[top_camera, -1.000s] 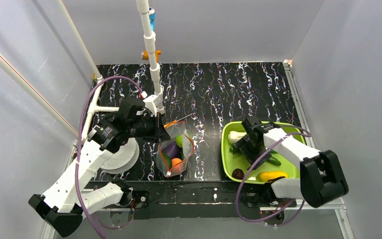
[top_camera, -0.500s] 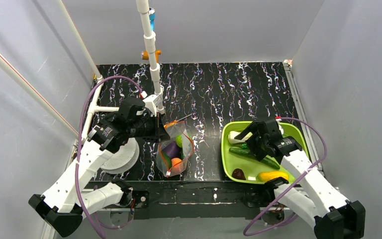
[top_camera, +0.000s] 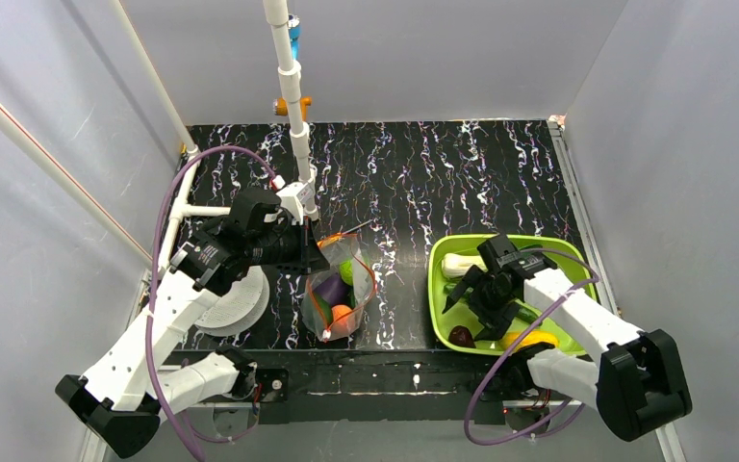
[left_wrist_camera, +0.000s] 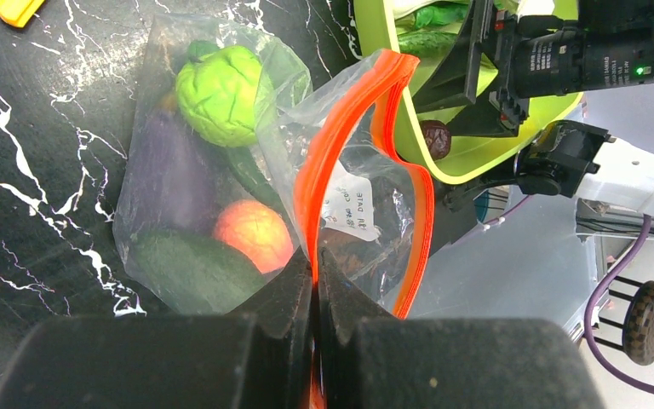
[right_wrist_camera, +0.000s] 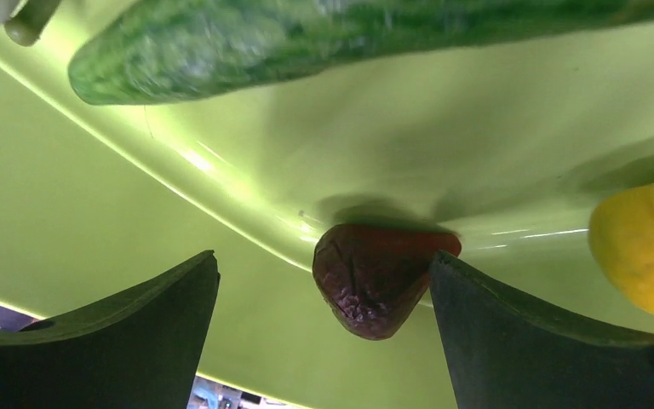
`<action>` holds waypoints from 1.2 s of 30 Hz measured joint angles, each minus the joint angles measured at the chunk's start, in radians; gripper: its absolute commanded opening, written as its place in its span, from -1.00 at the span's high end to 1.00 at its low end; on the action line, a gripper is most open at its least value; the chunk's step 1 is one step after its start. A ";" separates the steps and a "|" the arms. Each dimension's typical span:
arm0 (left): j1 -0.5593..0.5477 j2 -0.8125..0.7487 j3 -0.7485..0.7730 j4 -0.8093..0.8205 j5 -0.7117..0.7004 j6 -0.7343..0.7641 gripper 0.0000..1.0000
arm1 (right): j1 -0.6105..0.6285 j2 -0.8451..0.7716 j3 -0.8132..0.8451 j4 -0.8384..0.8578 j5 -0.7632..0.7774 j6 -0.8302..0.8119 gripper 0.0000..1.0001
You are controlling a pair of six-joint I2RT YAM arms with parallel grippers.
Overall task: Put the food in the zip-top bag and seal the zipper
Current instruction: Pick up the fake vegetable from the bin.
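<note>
Dark plum (right_wrist_camera: 383,277) lies between right tool's (right_wrist_camera: 322,281) spread fingers (right_wrist_camera: 136,328); cucumber (right_wrist_camera: 324,38) cropped.

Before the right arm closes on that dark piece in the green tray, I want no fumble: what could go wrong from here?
The plum sits off-centre between the fingers of the open right gripper, on the tray's curved floor; closing may nudge it away. The yellow piece lies close and could get bumped. The left gripper pinches the zipper at one spot, so the bag mouth gapes narrowly; a drop may catch its edge.
</note>
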 measured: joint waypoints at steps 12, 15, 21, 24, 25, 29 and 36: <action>0.000 0.017 0.020 -0.014 -0.002 0.007 1.00 | 0.007 0.121 -0.064 0.170 -0.119 0.036 -0.48; 0.000 0.017 0.020 -0.014 -0.001 0.004 1.00 | 0.005 0.169 -0.051 0.172 -0.143 0.017 -0.13; 0.000 0.017 0.020 -0.014 0.000 -0.001 1.00 | 0.002 0.196 -0.047 0.181 -0.170 0.011 0.05; 0.000 0.017 0.020 -0.017 -0.002 0.000 1.00 | 0.008 0.171 -0.048 0.181 -0.147 0.013 0.07; 0.000 0.017 0.020 -0.018 -0.002 0.000 1.00 | 0.010 0.160 -0.048 0.180 -0.135 0.013 0.07; 0.000 0.017 0.020 -0.018 -0.002 0.000 1.00 | 0.012 0.085 -0.035 0.154 -0.045 0.007 0.11; 0.000 0.017 0.018 -0.014 0.002 0.000 1.00 | 0.005 0.048 0.077 0.068 0.146 -0.061 0.29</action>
